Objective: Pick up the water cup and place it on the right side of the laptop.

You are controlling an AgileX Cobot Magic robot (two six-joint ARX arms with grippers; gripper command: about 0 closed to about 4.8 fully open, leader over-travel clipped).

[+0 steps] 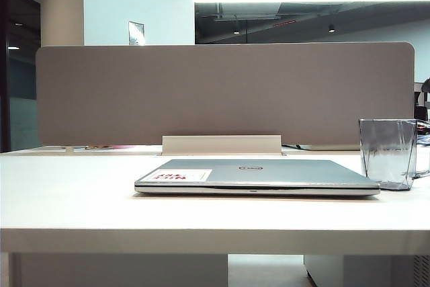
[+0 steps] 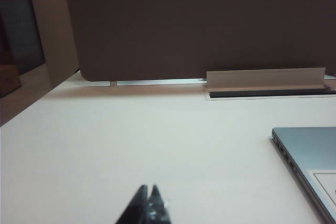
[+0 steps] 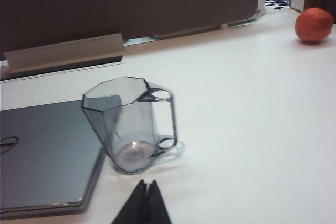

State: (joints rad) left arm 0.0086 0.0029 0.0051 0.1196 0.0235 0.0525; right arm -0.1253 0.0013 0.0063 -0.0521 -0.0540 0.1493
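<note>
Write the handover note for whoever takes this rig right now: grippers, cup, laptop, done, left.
Left gripper: shut, empty, held back in front of the table, above its top.
Right gripper: shut, empty, held well back from the water cup, not touching it.
Laptop: closed, flat, mid-table.
Water cup: upright on the table close beside the laptop's right edge, handle turned away from the laptop; a touch cannot be told.
Done: by how things lie, the cup already sits on the laptop's right.
Left: probably nothing but confirming placement and keeping the arms clear.
</note>
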